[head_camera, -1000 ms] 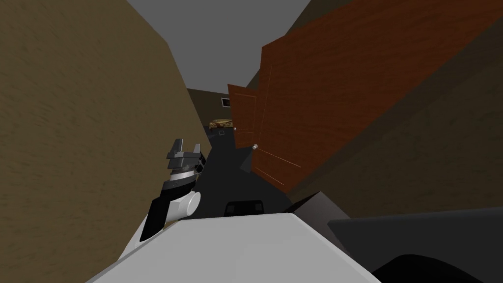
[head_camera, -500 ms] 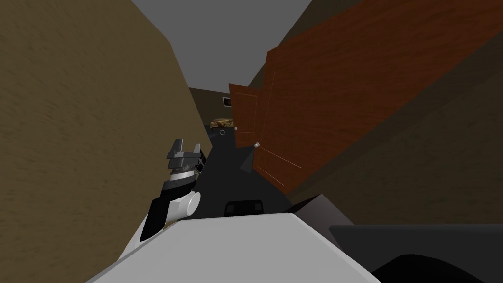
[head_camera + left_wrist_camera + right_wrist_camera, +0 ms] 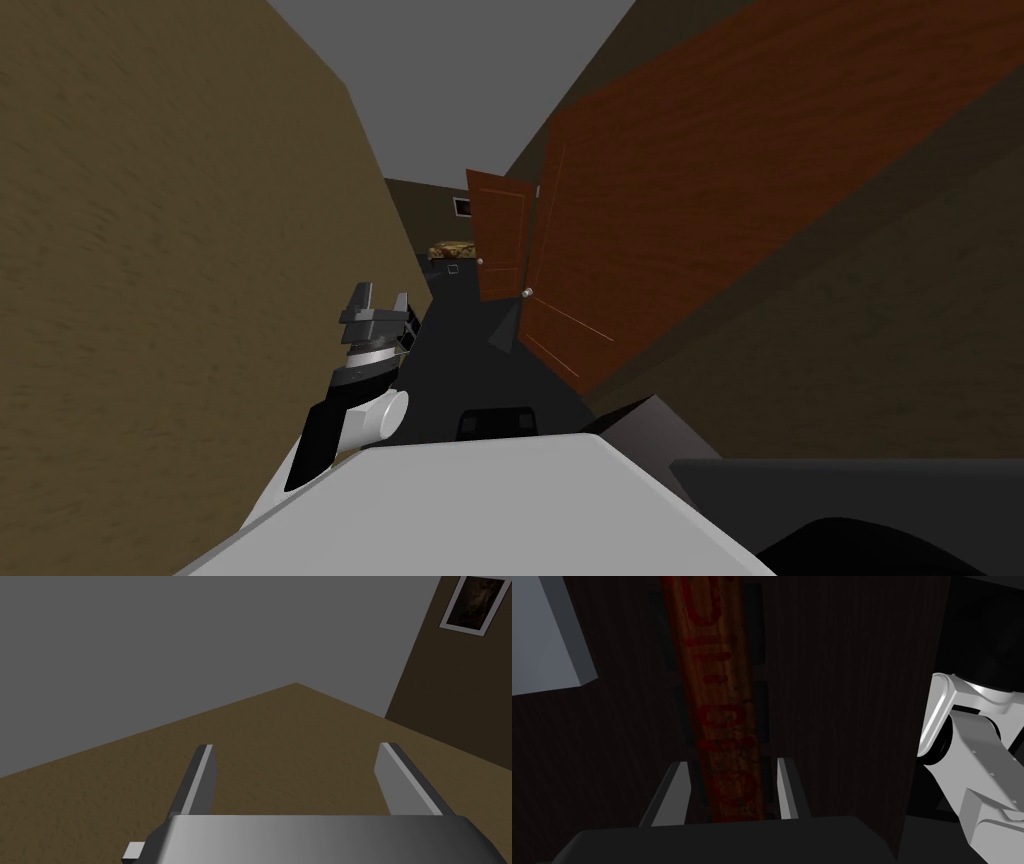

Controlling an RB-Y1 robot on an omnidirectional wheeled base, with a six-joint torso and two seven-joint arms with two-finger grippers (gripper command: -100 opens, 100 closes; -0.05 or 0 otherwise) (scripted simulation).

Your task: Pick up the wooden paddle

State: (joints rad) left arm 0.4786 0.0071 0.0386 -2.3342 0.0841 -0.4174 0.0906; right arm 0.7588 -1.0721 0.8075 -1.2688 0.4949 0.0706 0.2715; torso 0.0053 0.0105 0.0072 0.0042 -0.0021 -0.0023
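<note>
Here, one paddle (image 3: 717,676), clasped (right gripper (image 3: 732,762))

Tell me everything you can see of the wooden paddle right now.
The paddle is a long, narrow, flat board, reddish-brown with visible grain and darker red markings down its face, dimly lit. Its near end sits between the two fingers of the right gripper, which are drawn in close to its sides as if gripping it. It runs straight away from the gripper and out of view, against a dark surface.

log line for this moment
left gripper open, raised | right gripper shut on wooden paddle | brown door ahead right
</note>
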